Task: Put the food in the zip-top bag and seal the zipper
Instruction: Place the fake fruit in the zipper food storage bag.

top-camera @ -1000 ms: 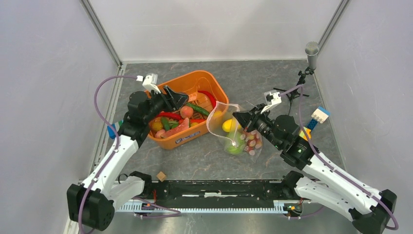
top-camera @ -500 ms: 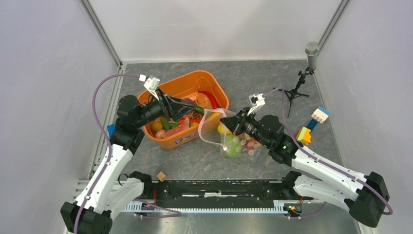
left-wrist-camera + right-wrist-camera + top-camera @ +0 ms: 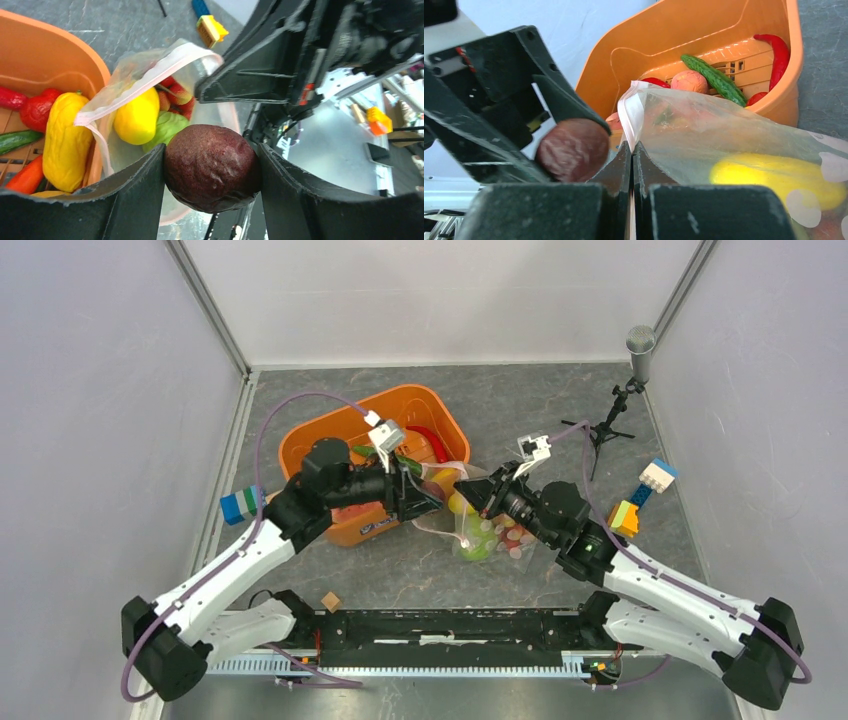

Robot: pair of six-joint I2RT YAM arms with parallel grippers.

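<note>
Main risk: You held the dark maroon fruit (image 3: 210, 167) close to the mouth of the zip-top bag (image 3: 724, 130), but by my judgement not yet over the opening. Letting go there could have landed it on the lip or on the table (image 3: 560, 410), where a round piece would roll.
Cause: You had only one side of the mouth lifted, so the floppy opening sagged and could have folded shut under a push.
Second risk: Your left fingers were near the zipper (image 3: 150, 67). Snagging that strip could have tugged the bag out of the right pinch.
Third risk: Your two grippers stood almost nose to nose, so a careless advance could have knocked them together.
Left gripper (image 3: 428, 502): clamped on the maroon fruit, one finger on each side.
Right gripper (image 3: 632, 150): fingers pressed together on the bag's lip, holding it up.
Bag position: on the table just beside the orange tub (image 3: 340, 420), mouth facing the tub, unsealed.
Bag contents: a smooth yellow piece (image 3: 137, 115), a green piece (image 3: 167, 127) and red pieces (image 3: 175, 95).
Tub contents: a red chilli (image 3: 776, 47), a long green pod (image 3: 714, 77), a peach-coloured ball (image 3: 689, 81), a lumpy yellow piece (image 3: 62, 140) and a red pepper (image 3: 35, 107).
Standing: you had much food left in the tub, so sealing looked far off.
</note>
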